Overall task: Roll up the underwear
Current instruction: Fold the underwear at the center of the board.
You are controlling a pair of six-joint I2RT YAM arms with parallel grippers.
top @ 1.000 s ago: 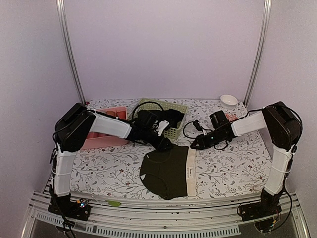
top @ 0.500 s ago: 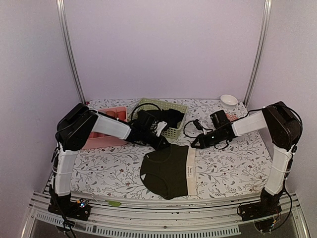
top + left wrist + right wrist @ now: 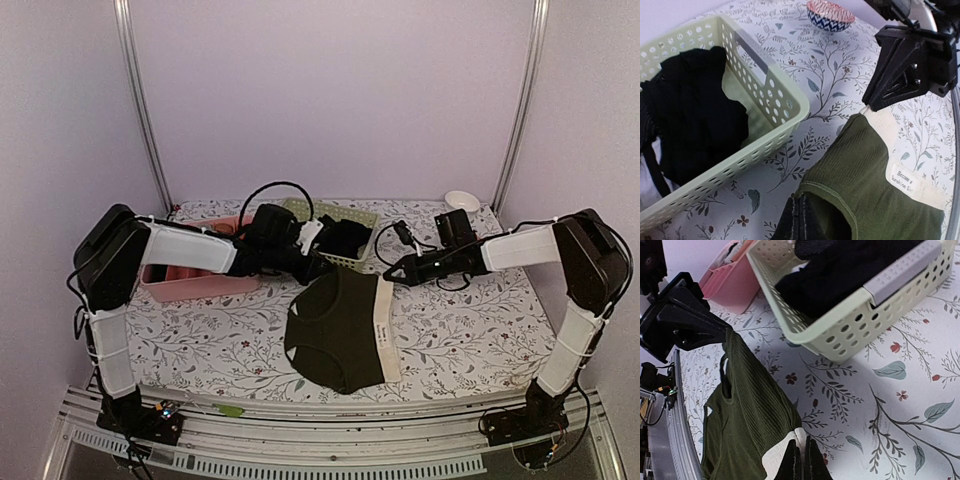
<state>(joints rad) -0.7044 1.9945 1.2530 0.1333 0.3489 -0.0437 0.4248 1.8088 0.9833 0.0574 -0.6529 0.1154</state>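
As grippers (image 3: 320, 271) (image 3: 392, 277) pinch, underwear (image 3: 338, 332) hangs between.

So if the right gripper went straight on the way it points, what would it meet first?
Probably the table top, since the right gripper points down toward it at a slant. The left gripper, also holding the underwear, sits aside. Depth is unclear.

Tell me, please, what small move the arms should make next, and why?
Probably carry both far corners toward the near edge to start the roll: the left end effector and right end effector each pinch a far corner of the spread-out underwear.
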